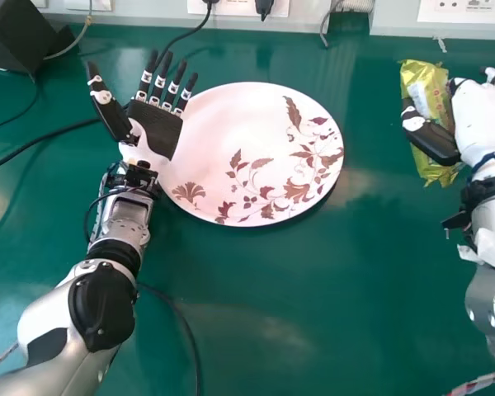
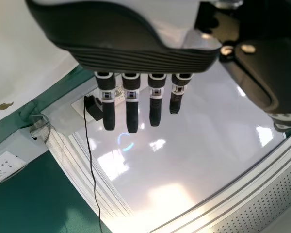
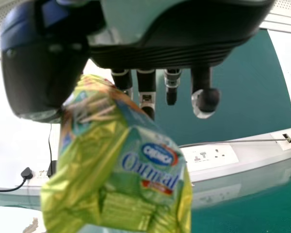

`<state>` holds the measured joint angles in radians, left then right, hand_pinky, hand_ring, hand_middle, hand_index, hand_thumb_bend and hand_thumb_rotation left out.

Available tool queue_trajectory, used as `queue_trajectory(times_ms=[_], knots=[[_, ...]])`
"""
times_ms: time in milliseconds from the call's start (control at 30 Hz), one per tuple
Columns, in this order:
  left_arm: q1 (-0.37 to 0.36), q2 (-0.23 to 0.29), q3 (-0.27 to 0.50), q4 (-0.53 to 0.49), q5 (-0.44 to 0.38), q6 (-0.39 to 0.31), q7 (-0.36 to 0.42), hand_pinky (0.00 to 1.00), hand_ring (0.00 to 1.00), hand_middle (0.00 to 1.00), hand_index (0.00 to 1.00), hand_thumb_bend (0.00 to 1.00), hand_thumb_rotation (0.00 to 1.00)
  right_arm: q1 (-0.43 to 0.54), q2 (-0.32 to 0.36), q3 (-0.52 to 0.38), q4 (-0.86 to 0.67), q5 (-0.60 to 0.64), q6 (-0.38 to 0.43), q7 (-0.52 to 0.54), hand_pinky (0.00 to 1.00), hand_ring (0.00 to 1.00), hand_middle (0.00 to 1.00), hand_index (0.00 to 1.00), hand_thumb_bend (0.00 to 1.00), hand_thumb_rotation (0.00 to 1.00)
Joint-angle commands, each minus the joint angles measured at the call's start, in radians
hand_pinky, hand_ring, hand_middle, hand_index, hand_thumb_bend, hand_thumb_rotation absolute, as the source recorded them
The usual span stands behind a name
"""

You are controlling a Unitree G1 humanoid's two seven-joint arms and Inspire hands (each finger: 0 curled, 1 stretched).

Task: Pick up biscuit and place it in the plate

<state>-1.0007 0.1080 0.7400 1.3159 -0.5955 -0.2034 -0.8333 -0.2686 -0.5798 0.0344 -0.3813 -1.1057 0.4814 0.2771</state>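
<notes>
Toward the far edge of the green tabletop point(image 1: 355, 313), a smooth, round white plate point(image 1: 231, 124) bears brown leaves and flowers. Well to its right, outside the rim, the crinkled, shiny yellow-green biscuit packet point(image 1: 426, 95) is pinched between the thumb and fingers of the right hand point(image 1: 483, 124). The left hand point(image 1: 157, 128), fingers straight and spread, overlaps the plate's left rim in the head view. Leftward runs a black cable point(image 1: 41, 142).

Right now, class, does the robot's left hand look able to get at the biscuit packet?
Probably not easily: the left hand is at the left edge of the plate, which lies between it and the biscuit packet, and the right hand already holds that.
</notes>
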Motion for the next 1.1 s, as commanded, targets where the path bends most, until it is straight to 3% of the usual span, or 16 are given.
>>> queue_trajectory(times_ms=[0, 667, 1067], knots=[[0.033, -0.011, 0.001, 0.008, -0.001, 0.008, 0.001, 0.78, 0.82, 0.92, 0.98, 0.98, 0.33, 0.006, 0.004, -0.017, -0.02, -0.007, -0.014, -0.027, 0.0, 0.0, 0.48, 0.47, 0.51, 0.0], [0.039, -0.015, -0.004, 0.01, 0.01, 0.007, 0.043, 0.72, 0.81, 0.89, 0.95, 0.99, 0.35, -0.006, 0.033, -0.012, 0.035, 0.017, -0.142, -0.192, 0.0, 0.0, 0.48, 0.47, 0.5, 0.0], [0.042, -0.014, -0.008, 0.009, 0.015, -0.001, 0.042, 0.74, 0.81, 0.9, 0.96, 1.0, 0.34, -0.009, 0.057, -0.011, 0.034, 0.04, -0.191, -0.258, 0.0, 0.0, 0.48, 0.47, 0.5, 0.0]])
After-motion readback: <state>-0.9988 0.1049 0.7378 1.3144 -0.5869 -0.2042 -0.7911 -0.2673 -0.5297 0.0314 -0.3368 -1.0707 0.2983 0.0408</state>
